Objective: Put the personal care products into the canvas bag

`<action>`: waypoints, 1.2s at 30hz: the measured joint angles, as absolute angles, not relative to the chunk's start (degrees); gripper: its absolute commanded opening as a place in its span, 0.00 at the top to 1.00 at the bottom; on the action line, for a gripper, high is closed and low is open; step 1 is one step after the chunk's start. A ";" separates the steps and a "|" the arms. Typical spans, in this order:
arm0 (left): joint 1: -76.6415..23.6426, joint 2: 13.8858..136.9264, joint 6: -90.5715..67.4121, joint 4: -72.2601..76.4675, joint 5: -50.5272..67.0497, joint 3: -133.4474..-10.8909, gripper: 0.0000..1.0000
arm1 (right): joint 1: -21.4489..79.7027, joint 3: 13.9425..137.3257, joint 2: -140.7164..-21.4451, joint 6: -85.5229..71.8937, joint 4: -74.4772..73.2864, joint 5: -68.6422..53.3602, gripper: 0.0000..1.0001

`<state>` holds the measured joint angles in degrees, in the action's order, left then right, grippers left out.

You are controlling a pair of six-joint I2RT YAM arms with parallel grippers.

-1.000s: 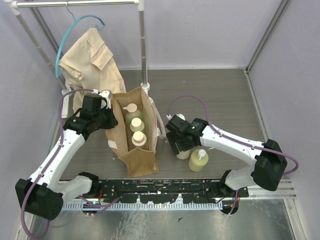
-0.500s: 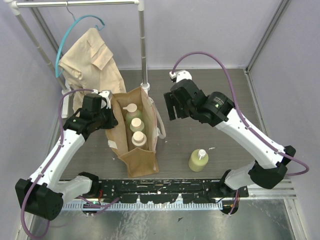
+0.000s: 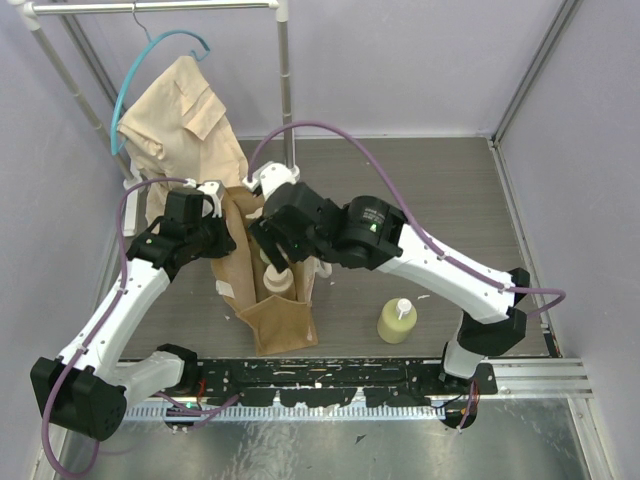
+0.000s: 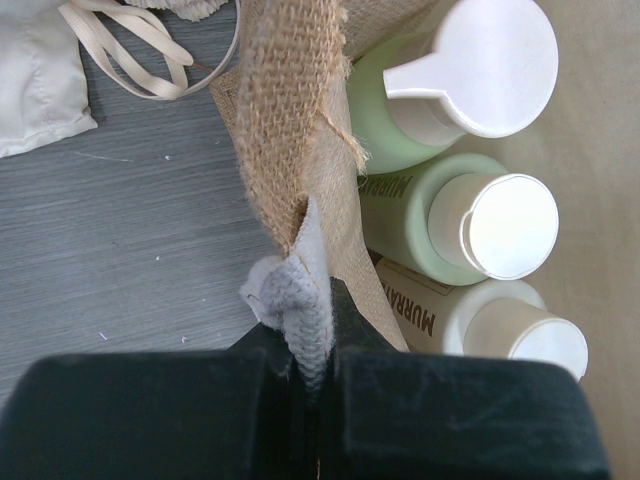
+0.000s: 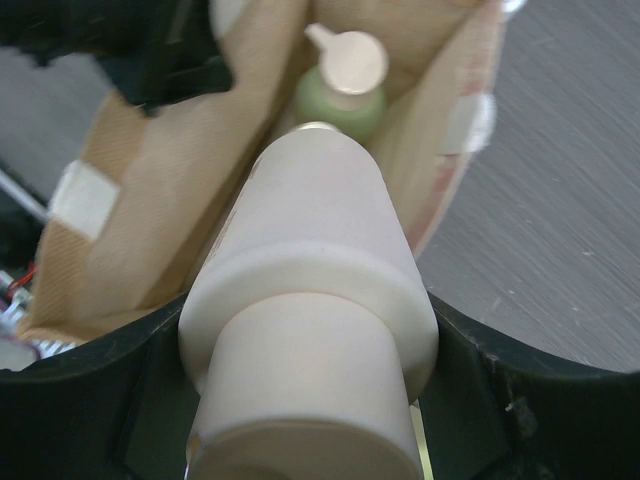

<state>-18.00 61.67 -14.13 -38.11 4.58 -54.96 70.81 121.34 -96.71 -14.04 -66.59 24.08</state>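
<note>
The tan canvas bag [image 3: 285,320] stands open between my arms. My left gripper [image 3: 212,235] is shut on its whitish strap and left rim [image 4: 300,300], keeping the mouth open. Inside lie two olive-green bottles [image 4: 400,120] [image 4: 410,215] and a beige one [image 4: 470,320]. My right gripper [image 3: 272,235] hangs over the bag's mouth, shut on a beige-peach bottle [image 5: 310,330] with a wide cream cap that points at the camera. Below it I see the bag's inner wall [image 5: 150,200] and a green bottle [image 5: 340,95]. Another olive-green bottle [image 3: 397,322] stands on the table to the right of the bag.
A beige shirt [image 3: 180,120] on a teal hanger hangs from a metal rack [image 3: 288,100] right behind the bag. Its white cloth [image 4: 40,80] lies on the grey table by the bag's left side. Lilac walls close in on the table's sides and back.
My right arm has lifted the beige-peach bottle from beside the green one and carried it left to above the bag's mouth. The left arm and the bag have stayed still.
</note>
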 measured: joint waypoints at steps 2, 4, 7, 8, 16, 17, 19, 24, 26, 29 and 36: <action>-18.00 61.67 -14.13 -38.11 4.58 -54.96 1.00 | 72.64 121.32 -97.27 -14.15 -66.59 22.81 0.99; -18.00 61.67 -14.13 -38.11 4.58 -54.96 1.00 | 73.67 120.42 -97.67 -14.85 -66.41 21.39 0.99; -17.98 61.67 -14.11 -38.11 4.58 -54.96 1.00 | 73.80 117.19 -97.65 -16.29 -66.48 20.05 1.00; -18.00 61.67 -14.09 -38.11 4.58 -54.96 1.00 | 73.76 116.11 -97.65 -16.73 -66.46 19.77 0.99; -17.98 61.76 -13.96 -38.11 4.62 -54.96 1.00 | 73.54 106.02 -96.01 -19.49 -66.26 14.98 0.99; -18.00 61.78 -13.96 -38.11 4.62 -54.96 1.00 | 73.54 105.34 -95.57 -19.64 -66.13 14.48 0.99; -17.98 61.78 -13.96 -38.11 4.62 -54.96 1.00 | 73.54 104.18 -94.89 -19.68 -65.63 13.82 0.99; -17.98 61.78 -13.96 -38.11 4.62 -54.96 1.00 | 72.36 100.99 -94.63 -19.64 -62.85 11.55 1.00; -17.98 61.78 -13.96 -38.11 4.64 -54.96 1.00 | 71.09 98.94 -94.63 -19.57 -60.86 9.47 0.99; -17.98 61.78 -13.98 -38.11 4.67 -54.96 1.00 | 68.18 96.82 -94.91 -19.53 -59.31 6.46 0.99; -18.00 61.67 -13.98 -38.22 4.64 -54.98 1.00 | 64.93 97.95 -96.16 -18.50 -58.61 0.58 0.99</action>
<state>-18.00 61.67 -13.98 -38.22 4.64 -54.98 64.93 97.95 -96.16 -18.50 -58.61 0.58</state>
